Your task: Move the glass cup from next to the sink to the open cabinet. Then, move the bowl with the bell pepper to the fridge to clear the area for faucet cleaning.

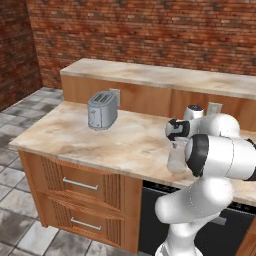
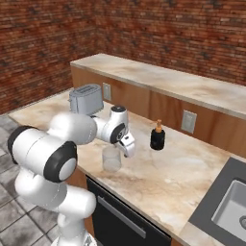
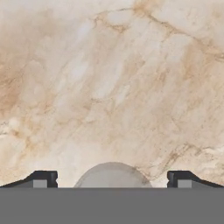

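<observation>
Directly below the gripper point(image 3: 112, 179) stands the glass cup point(image 2: 111, 159), upright on the counter point(image 1: 75, 140); its rim sits between the wide-spread fingers, untouched; a straight descent should bracket it, I judge.

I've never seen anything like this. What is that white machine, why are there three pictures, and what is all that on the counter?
The white machine is a robot arm in a computer-rendered kitchen. Two pictures come from cameras behind it, one to its left and one to its right, so they show the same counter from two sides. The third comes from a camera on the hand, looking down along its gripper; the two small dark fingertips stand apart there, with the glass cup between them. The gripper looks open and is not gripping the cup, which stands on the counter. Also there: a silver toaster, a small dark bottle, and a sink at the right.
</observation>
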You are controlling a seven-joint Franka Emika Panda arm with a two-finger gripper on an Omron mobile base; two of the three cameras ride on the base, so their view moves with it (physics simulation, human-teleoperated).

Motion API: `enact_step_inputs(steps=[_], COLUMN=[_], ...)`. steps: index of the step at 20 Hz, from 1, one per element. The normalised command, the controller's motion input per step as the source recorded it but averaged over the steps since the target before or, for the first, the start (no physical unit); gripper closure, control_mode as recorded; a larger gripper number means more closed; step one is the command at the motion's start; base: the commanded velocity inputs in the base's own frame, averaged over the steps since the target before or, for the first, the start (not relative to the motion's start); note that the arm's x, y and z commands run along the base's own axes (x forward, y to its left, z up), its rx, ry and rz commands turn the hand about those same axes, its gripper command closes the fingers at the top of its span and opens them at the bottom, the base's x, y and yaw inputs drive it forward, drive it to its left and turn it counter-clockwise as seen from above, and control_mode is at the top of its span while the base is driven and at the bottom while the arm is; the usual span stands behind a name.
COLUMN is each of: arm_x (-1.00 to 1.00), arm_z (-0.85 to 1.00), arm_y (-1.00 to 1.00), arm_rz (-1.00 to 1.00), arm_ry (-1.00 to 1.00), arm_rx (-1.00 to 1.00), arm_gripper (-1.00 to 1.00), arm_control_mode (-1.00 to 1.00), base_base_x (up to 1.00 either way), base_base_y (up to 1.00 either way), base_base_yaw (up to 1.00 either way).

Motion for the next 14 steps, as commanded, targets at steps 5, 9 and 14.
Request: enact_step_inputs(steps=[5, 9, 14], arm_x=[0.07, 0.12, -0.24], arm_z=[-0.33, -0.32, -0.53], arm_y=[0.00, 0.00, 0.00], arm_rz=[0.06, 0.05, 0.08], arm_ry=[0.09, 0.05, 0.08], arm_rx=[-0.01, 0.00, -0.02], arm_gripper=[-1.00, -1.00, -1.00], arm_control_mode=[-1.00, -1.00, -1.00], base_base_x=[0.00, 0.00, 0.00], base_base_y=[0.00, 0.00, 0.00], base_base_yaw=[0.00, 0.00, 0.00])
